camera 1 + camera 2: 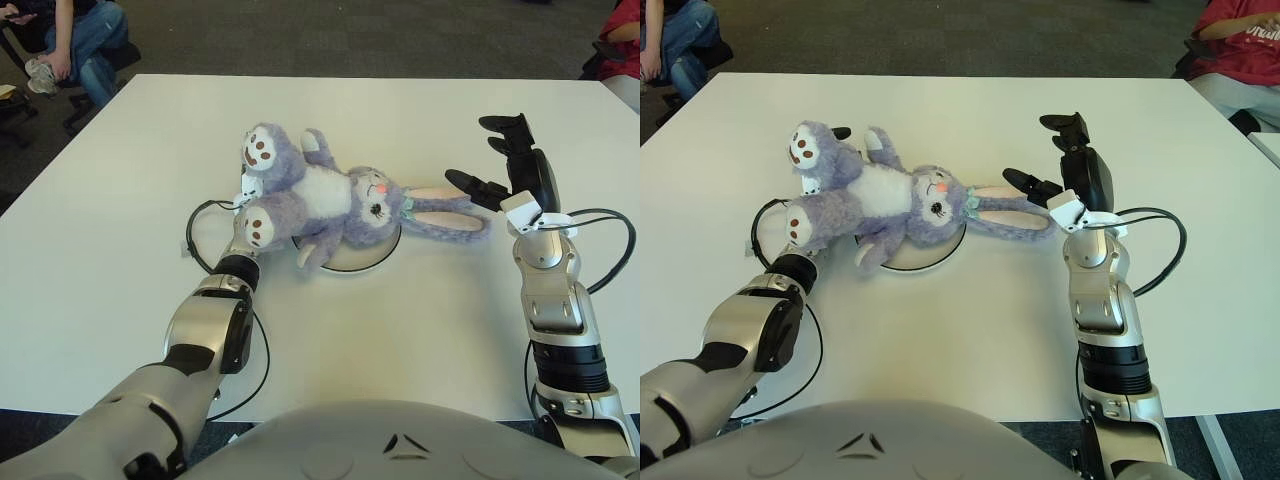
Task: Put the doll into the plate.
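Left eye view shows the purple rabbit doll (330,200) lying on its back at the frame's centre, head and torso over the white plate (355,258), legs spilling off to the left and long ears (450,212) trailing right onto the white tabletop (420,330). The left hand (243,235) sits at the doll's lower foot, mostly hidden beneath the plush, so whether it is gripping cannot be told. The right hand (505,165) hovers at centre right, just beyond the ear tips, fingers spread and holding nothing. A black cable (195,225) loops beside the left wrist.
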